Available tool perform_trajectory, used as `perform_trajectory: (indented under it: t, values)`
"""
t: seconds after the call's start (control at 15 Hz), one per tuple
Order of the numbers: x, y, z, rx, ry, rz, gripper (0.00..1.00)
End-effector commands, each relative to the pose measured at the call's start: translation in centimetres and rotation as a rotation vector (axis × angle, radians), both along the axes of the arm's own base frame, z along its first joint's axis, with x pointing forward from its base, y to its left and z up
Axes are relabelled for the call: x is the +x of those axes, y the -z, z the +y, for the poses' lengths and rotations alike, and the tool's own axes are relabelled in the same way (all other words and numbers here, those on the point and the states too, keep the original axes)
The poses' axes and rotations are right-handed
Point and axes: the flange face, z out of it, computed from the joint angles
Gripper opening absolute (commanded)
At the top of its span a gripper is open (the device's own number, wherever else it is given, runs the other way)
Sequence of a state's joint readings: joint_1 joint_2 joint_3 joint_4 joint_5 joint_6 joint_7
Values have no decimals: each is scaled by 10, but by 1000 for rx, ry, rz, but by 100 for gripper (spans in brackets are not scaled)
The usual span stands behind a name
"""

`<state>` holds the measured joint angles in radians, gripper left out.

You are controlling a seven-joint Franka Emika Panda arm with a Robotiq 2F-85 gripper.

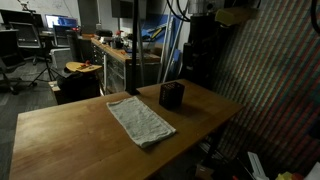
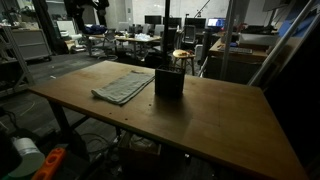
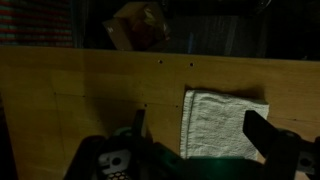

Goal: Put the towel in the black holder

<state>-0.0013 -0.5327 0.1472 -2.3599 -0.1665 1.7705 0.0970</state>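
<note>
Dim light lay over the workshop, with desks and office chairs (image 1: 30, 50) crowded in the background behind a broad brown wooden table (image 1: 60, 130), seen in both exterior views. On that table the light grey-white rectangular towel with its textured weave (image 1: 140, 122) lay spread flat, well inside the table's edges. The small, nearly black boxy holder (image 1: 171, 96) stood upright just beside one end of the cloth. From where I stood I could see that the two did not touch. Nothing of the towel was inside the holder. In the wrist view the robot's dark gripper (image 3: 196, 116) hung above the tabletop with its jaws spread as wide as they go, gripping nothing. The towel showed below and between the two fingers (image 3: 270, 135), lying closer to one of them.
</note>
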Motion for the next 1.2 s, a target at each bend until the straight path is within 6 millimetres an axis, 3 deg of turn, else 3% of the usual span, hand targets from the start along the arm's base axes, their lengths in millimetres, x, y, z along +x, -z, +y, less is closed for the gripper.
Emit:
perform_trajectory:
  t: [0.0,0.33,0.47,0.87,1.13]
  values:
    - [0,-1,0,0,0,1,100]
    - [0,-1,0,0,0,1,100]
    - [15,-1,4,-12,-21,-16,100]
    - [95,14,34,59,-97,-98,100]
    - [148,48,35,95,-101,-104,100]
